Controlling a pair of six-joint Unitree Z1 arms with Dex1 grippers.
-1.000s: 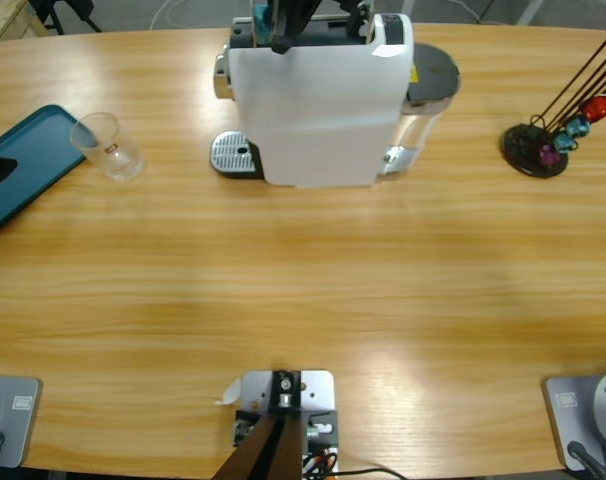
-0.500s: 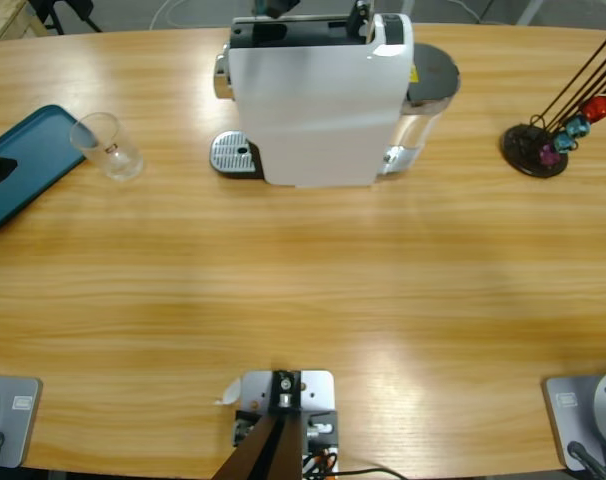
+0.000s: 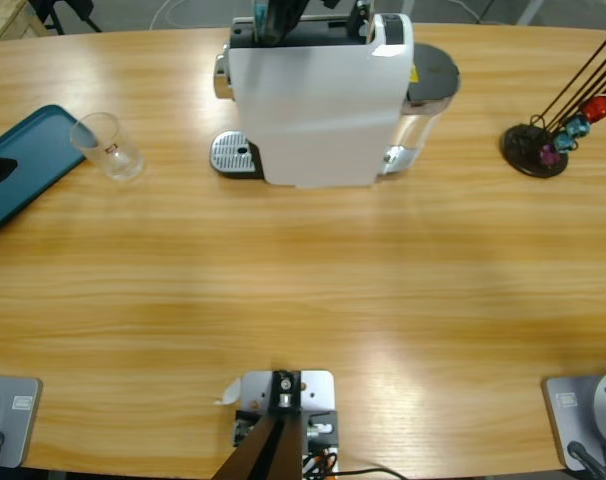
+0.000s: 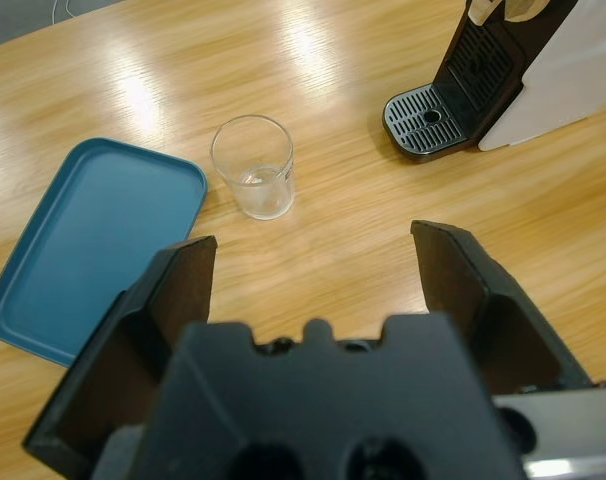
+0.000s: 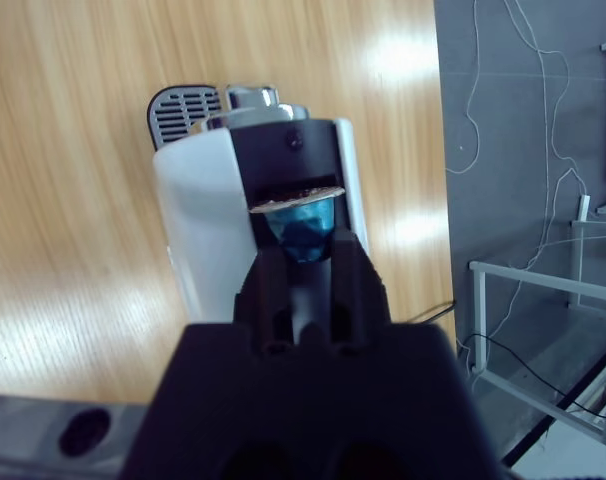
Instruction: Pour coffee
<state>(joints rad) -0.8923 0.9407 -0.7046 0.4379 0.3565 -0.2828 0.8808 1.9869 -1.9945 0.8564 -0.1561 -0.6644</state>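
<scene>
The white coffee machine (image 3: 313, 100) stands at the table's far middle, its drip tray (image 3: 233, 155) on its left. My right gripper (image 5: 303, 250) is shut on a blue capsule (image 5: 301, 225), held right at the dark slot (image 5: 288, 165) in the machine's top. In the high view that gripper (image 3: 273, 15) shows only at the top edge. An empty clear glass (image 3: 108, 145) stands left of the machine, apart from the drip tray. My left gripper (image 4: 313, 245) hangs open and empty above the table, short of the glass (image 4: 253, 180).
A teal tray (image 3: 28, 160) lies at the left edge beside the glass, with nothing on it. A black capsule stand (image 3: 538, 145) with coloured capsules and thin rods sits at the far right. Bare wood fills the near half of the table.
The right gripper above the machine's top drew back almost out of the high view, then came in again over the slot. Glass, tray and machine have not moved.
</scene>
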